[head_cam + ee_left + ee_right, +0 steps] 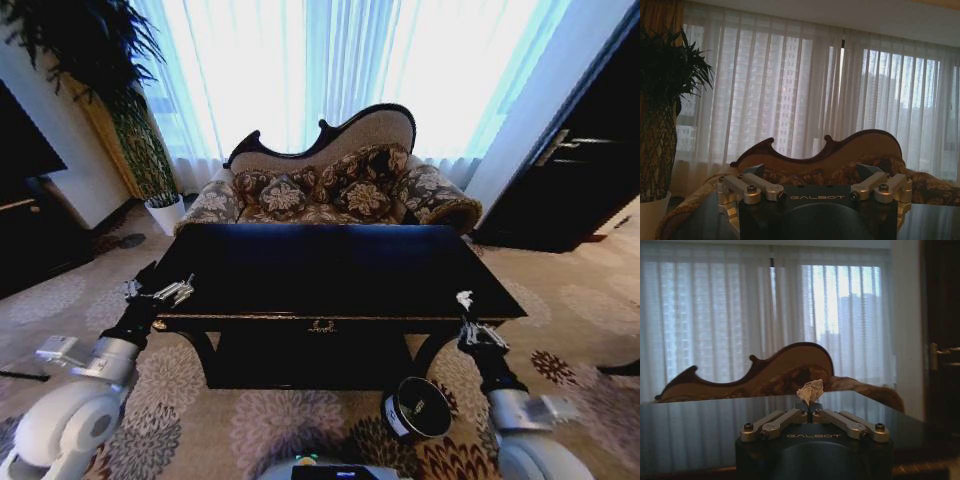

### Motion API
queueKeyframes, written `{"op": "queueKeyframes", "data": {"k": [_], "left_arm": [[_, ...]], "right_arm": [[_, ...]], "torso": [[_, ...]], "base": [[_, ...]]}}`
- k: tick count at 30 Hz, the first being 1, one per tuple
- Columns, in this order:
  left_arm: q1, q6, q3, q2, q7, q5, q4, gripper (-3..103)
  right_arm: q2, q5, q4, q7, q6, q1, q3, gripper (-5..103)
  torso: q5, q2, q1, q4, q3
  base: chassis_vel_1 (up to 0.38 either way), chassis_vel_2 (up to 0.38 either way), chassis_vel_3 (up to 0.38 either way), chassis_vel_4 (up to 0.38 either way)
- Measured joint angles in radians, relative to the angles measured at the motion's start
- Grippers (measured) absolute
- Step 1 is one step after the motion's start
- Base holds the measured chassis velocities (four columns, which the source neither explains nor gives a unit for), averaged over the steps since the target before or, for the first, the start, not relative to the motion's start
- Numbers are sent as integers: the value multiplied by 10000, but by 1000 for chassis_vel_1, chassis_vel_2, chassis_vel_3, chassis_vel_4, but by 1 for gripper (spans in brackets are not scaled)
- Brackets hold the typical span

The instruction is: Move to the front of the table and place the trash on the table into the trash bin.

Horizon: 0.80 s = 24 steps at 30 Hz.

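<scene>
Right gripper (pixel 810 409) pinches a crumpled tissue wad (pixel 810 391); left gripper (pixel 811 176) hangs spread wide, empty.

The wad sits at centre-right of the head view by the console table's (pixel 330 268) corner; the trash bin (pixel 417 408) stands lower centre-right, so a steady swing down over its rim looks best.

A carved-back sofa (pixel 330 180) with floral cushions is standing before sheer white curtains (pixel 330 60) that are glowing with daylight; a tall leafy plant (pixel 95 60) is rising from a white pot (pixel 165 212) at the left; a flower-patterned carpet (pixel 200 420) is covering the floor; a dark door (pixel 585 170) is standing at the right.
</scene>
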Motion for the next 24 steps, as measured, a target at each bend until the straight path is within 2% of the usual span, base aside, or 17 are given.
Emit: {"op": "queueKeyframes", "data": {"k": [7,12,24], "left_arm": [[0,0,0,0,0,0,0,100],[0,0,0,0,0,0,0,100],[0,0,0,0,0,0,1,100]], "right_arm": [[686,-171,-710,-129,667,-200,-286,0],[951,-368,-1394,-133,743,20,-762,0],[1021,-1162,-3917,-126,1168,763,-2014,0]], "torso": [[0,0,0,-1,0],[2,1,1,-1,0],[2,0,0,-1,1]], "base": [[0,0,0,0],[0,0,0,0],[0,0,0,0]]}}
